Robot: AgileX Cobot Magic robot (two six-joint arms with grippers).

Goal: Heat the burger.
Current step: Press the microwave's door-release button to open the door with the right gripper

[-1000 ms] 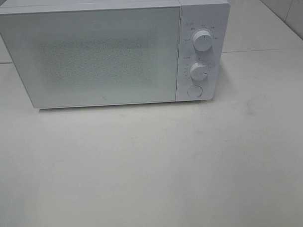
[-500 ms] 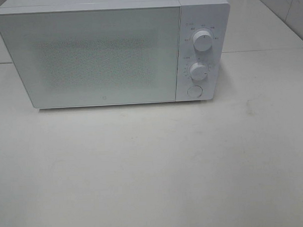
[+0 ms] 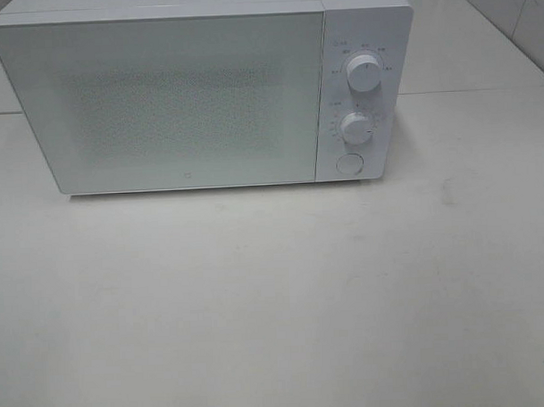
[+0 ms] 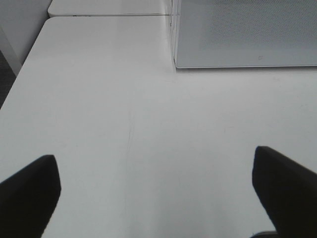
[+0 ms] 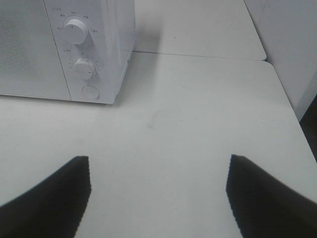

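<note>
The burger is out of view in every frame. A white microwave (image 3: 205, 90) stands at the back of the table with its door (image 3: 161, 100) shut; its corner also shows in the left wrist view (image 4: 242, 34) and its control panel in the right wrist view (image 5: 84, 49). Neither arm appears in the exterior high view. My left gripper (image 4: 156, 191) is open over bare table, well short of the microwave's front. My right gripper (image 5: 158, 191) is open too, over bare table near the microwave's control side, with nothing between its fingers.
On the microwave's right panel sit two round knobs (image 3: 364, 73) (image 3: 357, 127) and a round button (image 3: 349, 163). The white table (image 3: 275, 302) runs out to a right edge (image 5: 287, 99) and a left edge (image 4: 20, 79). A tiled wall (image 3: 516, 16) stands at the back right.
</note>
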